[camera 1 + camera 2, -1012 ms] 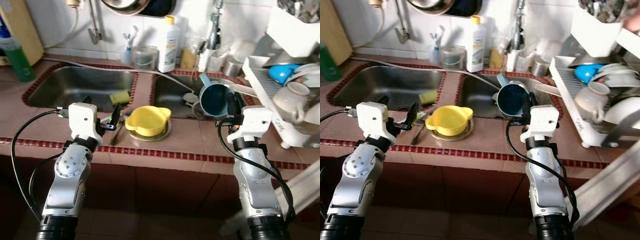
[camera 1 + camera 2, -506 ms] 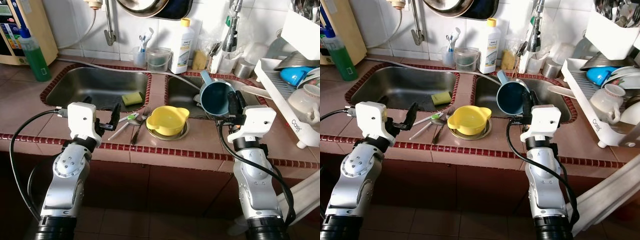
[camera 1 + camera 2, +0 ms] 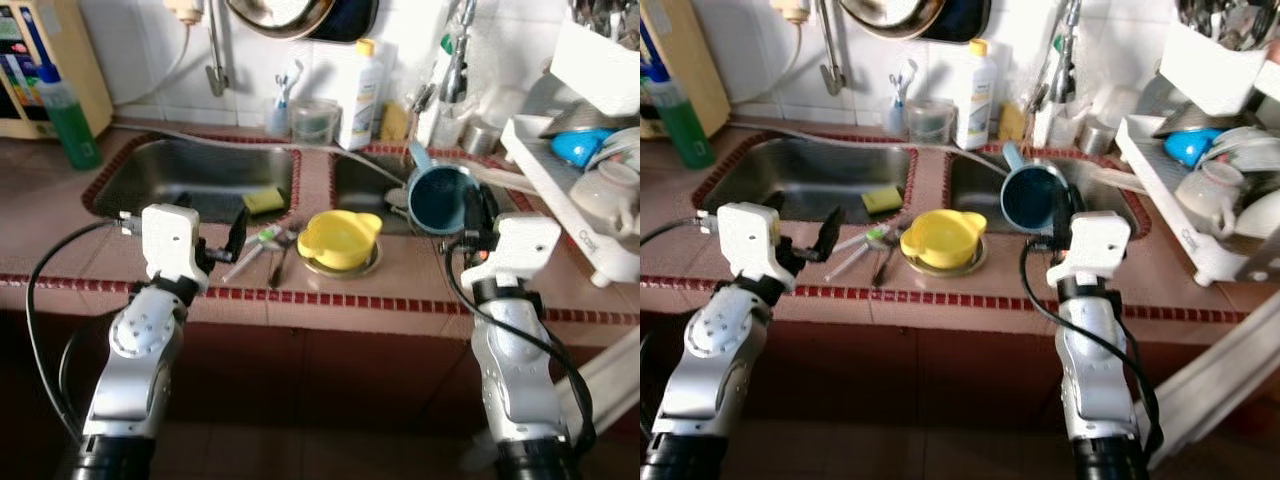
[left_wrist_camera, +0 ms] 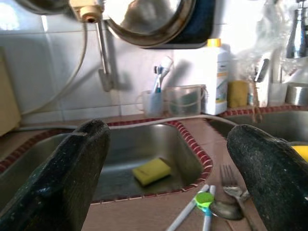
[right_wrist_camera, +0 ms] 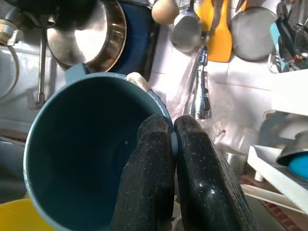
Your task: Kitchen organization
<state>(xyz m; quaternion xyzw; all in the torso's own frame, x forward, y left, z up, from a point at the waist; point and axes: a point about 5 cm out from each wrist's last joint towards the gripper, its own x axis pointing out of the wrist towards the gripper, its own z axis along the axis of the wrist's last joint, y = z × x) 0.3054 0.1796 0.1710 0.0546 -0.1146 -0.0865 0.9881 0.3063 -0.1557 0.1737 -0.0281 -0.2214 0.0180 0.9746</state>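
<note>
My right gripper (image 5: 172, 130) is shut on the rim of a dark blue mug (image 3: 437, 197), which it holds tilted on its side above the front edge of the right sink basin. My left gripper (image 3: 232, 235) stands open over the tiled counter in front of the left basin, with nothing between its fingers (image 4: 67, 178). Just beyond it lie a fork, a spoon and white-handled utensils (image 3: 262, 250). A yellow bowl (image 3: 338, 238) sits on a metal plate between the two basins. A yellow sponge (image 4: 151, 171) lies in the left basin.
A white dish rack (image 3: 590, 235) with a blue bowl and white crockery stands at the right. A white bottle (image 3: 362, 82), a clear cup (image 3: 314, 121) and a toothbrush holder line the back wall. A green bottle (image 3: 70, 115) stands at far left.
The whole picture has shifted, so the camera has moved. The right gripper still holds the blue mug and the left gripper stays open by the utensils.
</note>
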